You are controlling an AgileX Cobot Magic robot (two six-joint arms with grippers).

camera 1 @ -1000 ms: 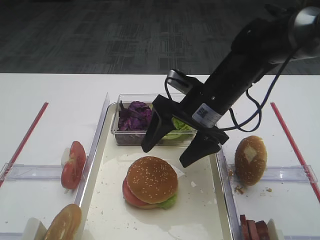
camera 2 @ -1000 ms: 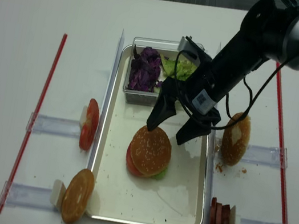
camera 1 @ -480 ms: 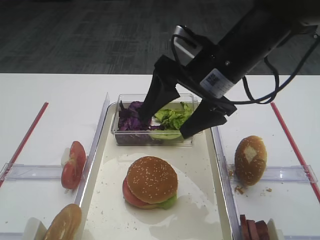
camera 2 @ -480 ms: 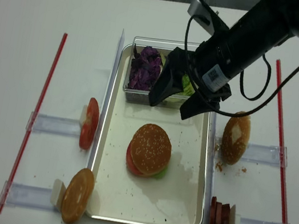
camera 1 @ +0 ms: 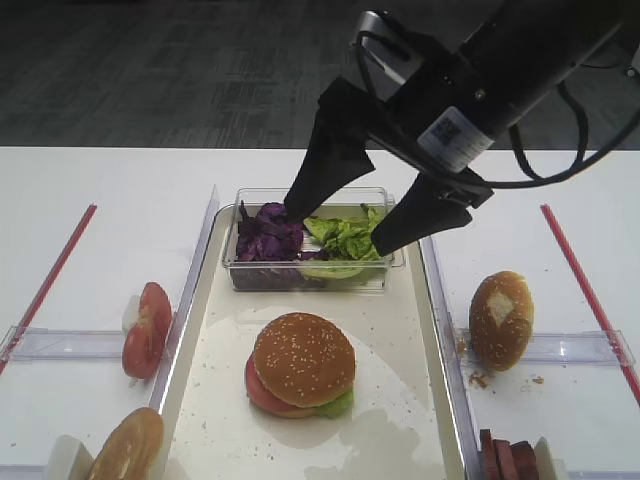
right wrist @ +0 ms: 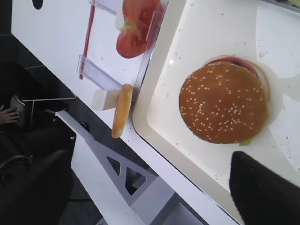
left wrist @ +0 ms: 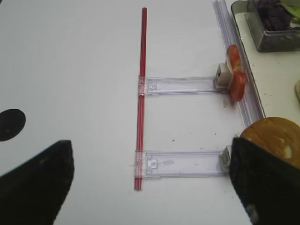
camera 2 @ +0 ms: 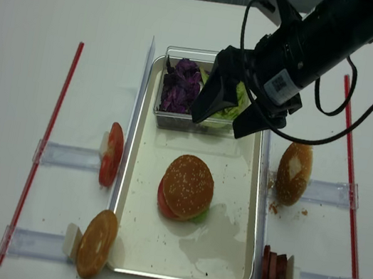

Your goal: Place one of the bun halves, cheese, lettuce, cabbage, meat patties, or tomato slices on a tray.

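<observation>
A sesame-seeded bun half [camera 1: 303, 358] [right wrist: 222, 108] tops a stack with tomato and lettuce on the cream tray [camera 1: 400, 420] [camera 2: 220, 257]. My right gripper [camera 1: 340, 228] [camera 2: 218, 125] hangs open and empty above the far end of the tray, well clear of the bun. Purple cabbage [camera 1: 268, 232] and lettuce [camera 1: 345, 238] fill a clear box beneath it. Tomato slices [camera 1: 147, 328] [left wrist: 236, 79] stand left of the tray, meat patties [camera 1: 508, 460] at its front right. My left gripper [left wrist: 152, 187] is open over bare table. Cheese is out of view.
A seeded bun half with a pale patch [camera 1: 500, 318] stands right of the tray, a glossy seedless bun [camera 1: 127, 445] [left wrist: 276, 140] at its front left. Clear plastic holders [left wrist: 183, 86] and red strips [left wrist: 140, 93] [camera 1: 590, 290] lie on both sides.
My right gripper has risen from just behind the burger, still open. The seeded bun stays on the stack.
</observation>
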